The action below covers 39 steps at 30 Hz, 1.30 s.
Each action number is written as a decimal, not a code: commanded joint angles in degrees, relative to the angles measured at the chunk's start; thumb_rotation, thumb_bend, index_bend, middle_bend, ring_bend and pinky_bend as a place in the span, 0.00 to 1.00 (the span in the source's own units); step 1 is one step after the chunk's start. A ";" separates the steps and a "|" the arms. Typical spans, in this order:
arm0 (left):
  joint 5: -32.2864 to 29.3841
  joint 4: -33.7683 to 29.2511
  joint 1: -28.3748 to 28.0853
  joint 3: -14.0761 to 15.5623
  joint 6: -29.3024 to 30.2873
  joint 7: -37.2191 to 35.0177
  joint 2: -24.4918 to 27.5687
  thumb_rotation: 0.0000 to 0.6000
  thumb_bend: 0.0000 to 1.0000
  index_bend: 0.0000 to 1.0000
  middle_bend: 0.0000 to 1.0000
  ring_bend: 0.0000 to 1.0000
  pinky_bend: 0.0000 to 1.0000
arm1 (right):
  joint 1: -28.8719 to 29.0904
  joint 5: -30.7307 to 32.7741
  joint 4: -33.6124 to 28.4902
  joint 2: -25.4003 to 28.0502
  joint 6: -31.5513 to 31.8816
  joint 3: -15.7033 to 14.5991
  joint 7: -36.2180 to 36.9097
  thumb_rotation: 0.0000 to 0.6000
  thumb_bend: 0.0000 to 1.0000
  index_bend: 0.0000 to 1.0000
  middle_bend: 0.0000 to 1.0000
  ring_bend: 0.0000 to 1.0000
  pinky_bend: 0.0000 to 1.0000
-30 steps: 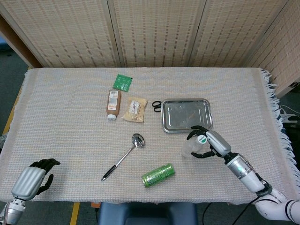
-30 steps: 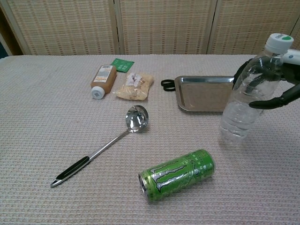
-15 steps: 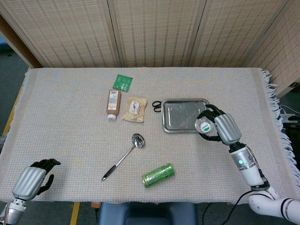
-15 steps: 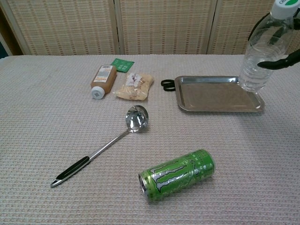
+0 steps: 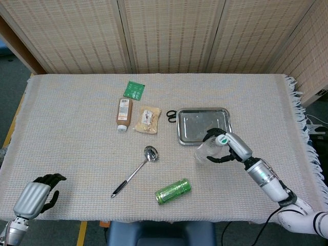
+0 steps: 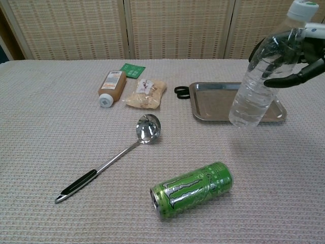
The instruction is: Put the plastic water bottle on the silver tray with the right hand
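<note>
The clear plastic water bottle (image 6: 256, 84) with a white-and-green cap hangs tilted in the air, its base over the front edge of the silver tray (image 6: 213, 104). My right hand (image 6: 300, 57) grips its upper part. In the head view the bottle (image 5: 206, 150) shows just in front of the tray (image 5: 192, 128), with my right hand (image 5: 231, 149) wrapped around it from the right. My left hand (image 5: 37, 196) hovers at the table's near left corner, holding nothing, its fingers loosely bent and apart.
A green can (image 6: 192, 189) lies on its side near the front. A ladle (image 6: 109, 160) lies left of it. A brown bottle (image 5: 123, 114), a snack packet (image 5: 147, 120), a green card (image 5: 134, 90) and a small black item (image 5: 170, 115) lie left of the tray.
My right hand first lifted the bottle from the cloth to high above the tray's right side. It has since come down and toward the tray's front edge, with the bottle tilted.
</note>
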 commanded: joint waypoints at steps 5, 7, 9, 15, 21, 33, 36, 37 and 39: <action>0.04 0.02 0.06 -0.03 0.15 -0.22 0.04 1.00 0.58 0.30 0.28 0.27 0.39 | -2.89 9.35 8.20 -6.22 2.06 4.10 -36.81 1.00 0.00 0.67 0.45 0.18 0.36; 0.13 0.11 0.05 -0.02 0.16 -0.07 0.04 1.00 0.58 0.30 0.28 0.27 0.39 | -4.03 13.27 8.61 -8.86 5.46 6.10 -47.65 1.00 0.00 0.67 0.45 0.18 0.37; -0.01 0.07 0.07 -0.05 0.13 -0.06 0.01 1.00 0.58 0.30 0.27 0.27 0.39 | -4.70 15.47 9.02 -10.93 8.39 7.37 -55.04 1.00 0.00 0.67 0.45 0.18 0.39; -0.13 0.10 0.08 -0.09 0.06 0.13 -0.03 1.00 0.58 0.30 0.27 0.27 0.39 | -5.47 15.69 9.36 -13.08 11.58 7.78 -60.87 1.00 0.00 0.67 0.45 0.18 0.39; 0.01 0.11 0.10 -0.08 0.17 0.15 -0.02 1.00 0.58 0.30 0.28 0.27 0.39 | -5.27 13.10 4.65 -9.34 6.39 5.41 -52.29 1.00 0.00 0.67 0.45 0.18 0.39; 0.21 0.17 0.19 -0.09 0.46 -0.12 -0.03 1.00 0.58 0.30 0.28 0.27 0.39 | -1.50 -1.90 0.56 0.71 -0.47 -0.54 -9.22 1.00 0.00 0.67 0.46 0.18 0.39; 0.02 0.13 0.16 -0.11 0.27 -0.15 -0.05 1.00 0.58 0.30 0.27 0.27 0.39 | -1.34 -3.04 2.92 0.11 1.23 -0.93 -5.48 1.00 0.00 0.67 0.46 0.18 0.39; 0.00 0.10 0.15 -0.10 0.23 -0.16 -0.03 1.00 0.58 0.30 0.28 0.27 0.39 | -1.41 -2.97 3.61 -0.24 1.67 -0.87 -5.48 1.00 0.00 0.67 0.46 0.18 0.39; 0.12 0.15 0.14 -0.10 0.28 0.01 -0.05 1.00 0.58 0.30 0.28 0.27 0.39 | -1.66 -2.41 5.14 -1.24 2.58 -0.59 -6.32 1.00 0.00 0.67 0.46 0.18 0.39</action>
